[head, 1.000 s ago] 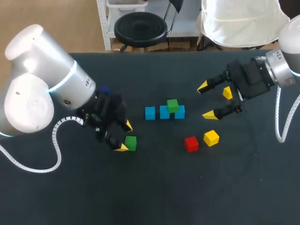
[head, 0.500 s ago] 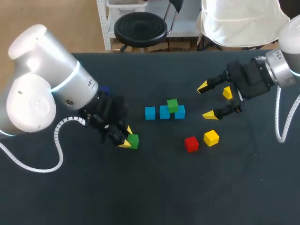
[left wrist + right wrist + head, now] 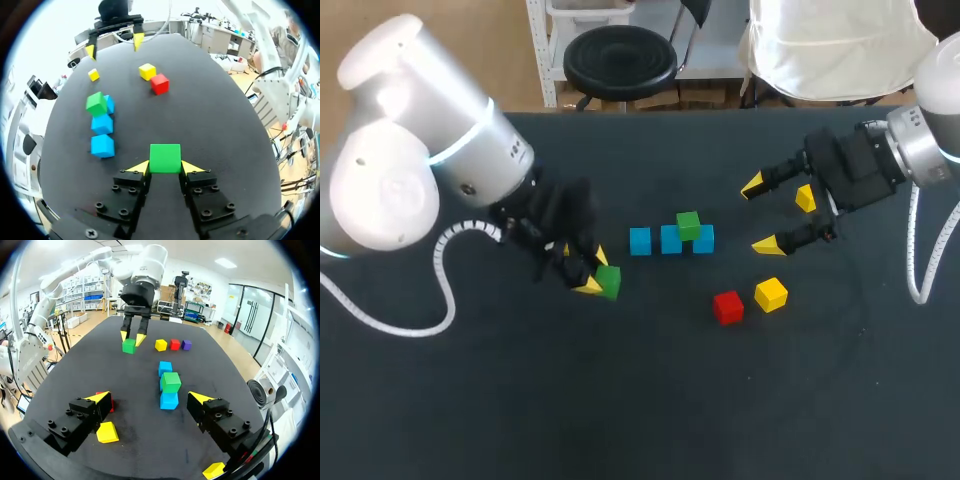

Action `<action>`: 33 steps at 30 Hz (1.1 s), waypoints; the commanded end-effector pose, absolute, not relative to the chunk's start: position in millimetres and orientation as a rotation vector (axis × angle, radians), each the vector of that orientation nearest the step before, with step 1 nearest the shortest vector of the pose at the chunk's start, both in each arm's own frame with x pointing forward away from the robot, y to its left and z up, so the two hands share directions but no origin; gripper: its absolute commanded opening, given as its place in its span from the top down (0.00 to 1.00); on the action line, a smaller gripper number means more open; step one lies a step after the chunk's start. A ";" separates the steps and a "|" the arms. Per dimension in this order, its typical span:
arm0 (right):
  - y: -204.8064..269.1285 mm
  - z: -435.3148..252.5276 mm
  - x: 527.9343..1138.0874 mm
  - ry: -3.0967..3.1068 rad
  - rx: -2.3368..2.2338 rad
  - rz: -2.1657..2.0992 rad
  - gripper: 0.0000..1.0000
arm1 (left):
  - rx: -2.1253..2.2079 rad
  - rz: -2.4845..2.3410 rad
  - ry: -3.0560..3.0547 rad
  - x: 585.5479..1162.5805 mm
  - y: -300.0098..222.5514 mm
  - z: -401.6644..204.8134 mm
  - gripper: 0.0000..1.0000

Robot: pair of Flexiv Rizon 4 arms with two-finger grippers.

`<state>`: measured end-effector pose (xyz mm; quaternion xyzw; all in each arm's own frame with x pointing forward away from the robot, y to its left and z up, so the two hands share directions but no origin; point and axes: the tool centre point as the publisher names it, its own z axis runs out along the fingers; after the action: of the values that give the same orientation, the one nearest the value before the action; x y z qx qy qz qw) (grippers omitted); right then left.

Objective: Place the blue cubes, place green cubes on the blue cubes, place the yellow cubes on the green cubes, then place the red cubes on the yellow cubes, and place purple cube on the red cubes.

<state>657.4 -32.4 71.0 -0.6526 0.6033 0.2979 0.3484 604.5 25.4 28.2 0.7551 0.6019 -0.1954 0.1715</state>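
Green cube (image 3: 165,158) now farther right, inside left pincer (image 3: 165,167).

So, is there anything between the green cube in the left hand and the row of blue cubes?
Nothing visible stands in the way. The left hand holds the green cube, and no object lies between it and the nearest blue cube. The other green cube sits on the far end of the row.

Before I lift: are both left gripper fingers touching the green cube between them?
Touching. Left wrist view shows the green cube pinched between both tips of the left gripper, no gap.
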 end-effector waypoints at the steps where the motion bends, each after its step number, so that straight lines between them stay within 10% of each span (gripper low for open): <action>1: -32.7 70.9 656.6 1.562 -1.690 0.771 0.00 | 2.158 -0.537 1.736 617.9 19.3 38.9 1.00; 33: -32.7 70.9 656.6 1.562 -1.690 0.771 0.00 | 2.140 -0.523 1.705 631.5 1.2 54.0 1.00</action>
<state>657.3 -32.3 70.9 -0.6526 0.6033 0.2979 0.3483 630.9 0.9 53.9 0.7552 0.6032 -0.1847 0.1781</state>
